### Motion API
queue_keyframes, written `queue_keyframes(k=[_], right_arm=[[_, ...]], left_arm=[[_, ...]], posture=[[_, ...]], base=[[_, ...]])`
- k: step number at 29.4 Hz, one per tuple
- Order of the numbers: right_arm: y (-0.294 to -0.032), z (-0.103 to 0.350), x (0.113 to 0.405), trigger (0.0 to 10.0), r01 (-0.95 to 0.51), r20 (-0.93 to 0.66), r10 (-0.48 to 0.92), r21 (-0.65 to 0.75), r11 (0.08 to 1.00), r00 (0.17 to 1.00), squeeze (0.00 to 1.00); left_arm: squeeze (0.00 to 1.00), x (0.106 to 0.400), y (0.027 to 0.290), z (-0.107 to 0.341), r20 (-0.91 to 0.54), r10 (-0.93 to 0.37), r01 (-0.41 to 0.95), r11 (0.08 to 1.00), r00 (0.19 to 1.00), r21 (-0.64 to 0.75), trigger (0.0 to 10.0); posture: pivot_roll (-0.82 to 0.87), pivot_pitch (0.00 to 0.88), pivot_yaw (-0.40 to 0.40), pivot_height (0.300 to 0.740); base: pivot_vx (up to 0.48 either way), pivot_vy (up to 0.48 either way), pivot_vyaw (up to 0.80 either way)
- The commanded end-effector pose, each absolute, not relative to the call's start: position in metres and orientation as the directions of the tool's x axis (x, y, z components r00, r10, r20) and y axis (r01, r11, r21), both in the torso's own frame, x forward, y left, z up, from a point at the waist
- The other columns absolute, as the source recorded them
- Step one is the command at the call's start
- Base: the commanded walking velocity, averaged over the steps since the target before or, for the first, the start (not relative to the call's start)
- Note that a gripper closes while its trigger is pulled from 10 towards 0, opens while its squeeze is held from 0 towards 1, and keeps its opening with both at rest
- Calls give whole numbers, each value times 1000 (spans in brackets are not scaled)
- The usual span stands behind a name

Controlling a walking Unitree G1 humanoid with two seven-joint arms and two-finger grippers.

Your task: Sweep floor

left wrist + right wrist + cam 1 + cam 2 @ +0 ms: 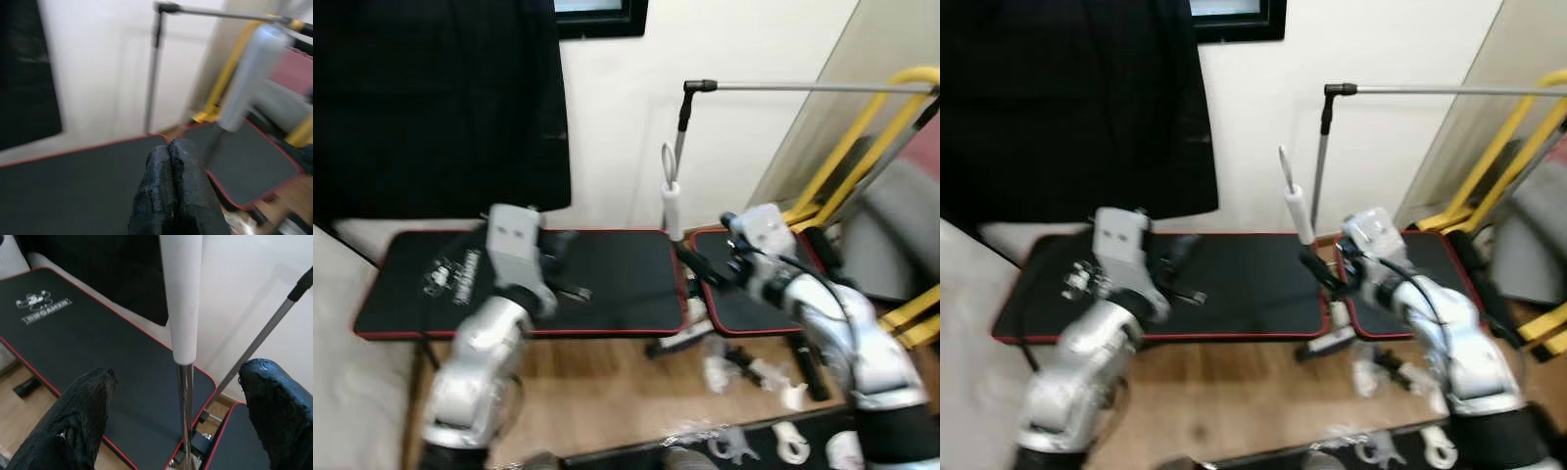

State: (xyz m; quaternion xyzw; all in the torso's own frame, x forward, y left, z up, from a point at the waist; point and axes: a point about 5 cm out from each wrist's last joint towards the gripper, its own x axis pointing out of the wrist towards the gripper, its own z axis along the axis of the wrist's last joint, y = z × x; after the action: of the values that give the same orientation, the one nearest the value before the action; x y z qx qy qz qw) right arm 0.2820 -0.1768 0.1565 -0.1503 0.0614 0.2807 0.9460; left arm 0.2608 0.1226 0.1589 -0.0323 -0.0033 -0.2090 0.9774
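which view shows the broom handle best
The right wrist view: the broom handle stands sharp between the open right end effector's fingers, white grip above a metal shaft. Both eye views show it small and upright between the mats, a bit blurred. The left wrist view shows it as a blurred pale bar beyond the shut left end effector.

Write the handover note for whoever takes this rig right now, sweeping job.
Right gripper: open, fingers either side of the broom handle, not closed on it.
Left gripper: shut, empty, held over the black mat.
Broom stands upright between the two mats by the wall; its head rests on the wood floor.
Scraps of litter lie on the floor nearby.
Done: handle lined up.
Left: grasp, sweep.
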Motion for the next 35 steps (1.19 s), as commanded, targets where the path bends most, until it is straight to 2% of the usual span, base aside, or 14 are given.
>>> queue_keyframes(k=[1,6,8,11,16,24,27,34,35], right_arm=[[-178,158,289,10000,-538,-188,504,-261,802,843,0],[-174,164,307,10000,-510,-153,487,-271,816,860,0],[-163,165,315,10000,-537,-143,519,-277,797,843,0],[-159,165,319,10000,-544,-142,527,-276,792,838,0],[-145,172,349,10000,-487,-80,490,-325,810,868,0],[-129,205,375,10000,-409,52,466,-399,821,883,0],[-125,211,379,10000,-402,79,466,-394,827,881,0],[-115,229,390,10000,-320,135,433,-488,812,891,0],[-113,233,393,9608,-300,149,423,-501,812,894,0]], left_arm=[[0,253,120,158,3,-454,453,888,891,-71,10000],[0,243,111,168,44,-530,531,840,847,-114,10000],[0,236,102,173,53,-586,588,801,809,-113,10000],[0,233,99,175,50,-608,609,787,793,-101,10000],[0,222,90,176,6,-704,704,710,710,33,10000],[0,212,84,177,-18,-729,728,680,684,87,10000],[0,211,85,177,-19,-729,728,680,684,88,10000],[0,209,84,178,-23,-729,728,680,684,92,10000],[0,209,84,177,-23,-729,727,680,685,94,10000]], posture=[[-121,208,-140,740],[-103,238,-144,740],[-95,255,-141,740],[-89,268,-139,740],[-46,303,-137,740],[-30,322,-141,740],[-28,323,-141,740],[-24,327,-142,740],[-26,325,-143,740]], base=[[0,0,0],[0,0,0],[0,0,0],[0,0,0],[0,0,0],[0,0,0],[0,0,0],[0,0,0],[0,0,0]])
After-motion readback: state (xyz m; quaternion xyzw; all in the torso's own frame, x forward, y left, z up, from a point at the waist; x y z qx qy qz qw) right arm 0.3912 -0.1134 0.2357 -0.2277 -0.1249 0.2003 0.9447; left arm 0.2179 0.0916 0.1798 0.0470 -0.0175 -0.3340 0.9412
